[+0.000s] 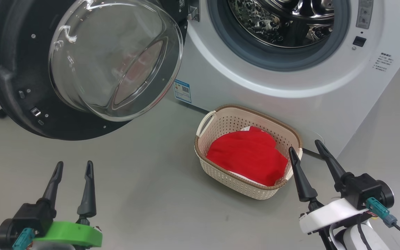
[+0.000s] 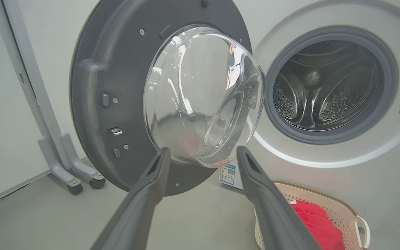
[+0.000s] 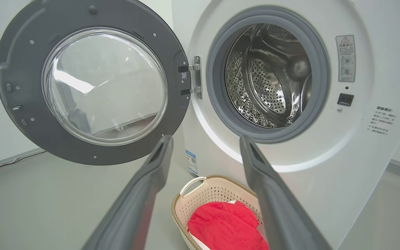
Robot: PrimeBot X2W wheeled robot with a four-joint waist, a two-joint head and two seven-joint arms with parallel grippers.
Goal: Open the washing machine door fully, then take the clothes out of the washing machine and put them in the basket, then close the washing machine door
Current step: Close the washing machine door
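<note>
Red clothes lie in the cream perforated basket before the white washing machine. Your left gripper and right gripper gape empty, so push its black-rimmed glass door at the free edge.

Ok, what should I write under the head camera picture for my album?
Red clothes in the basket, washing machine door wide open, left gripper and right gripper open.

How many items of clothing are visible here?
1 red bundle of clothes, lying in the basket in front of the washing machine; it may be several garments bunched together.
</note>
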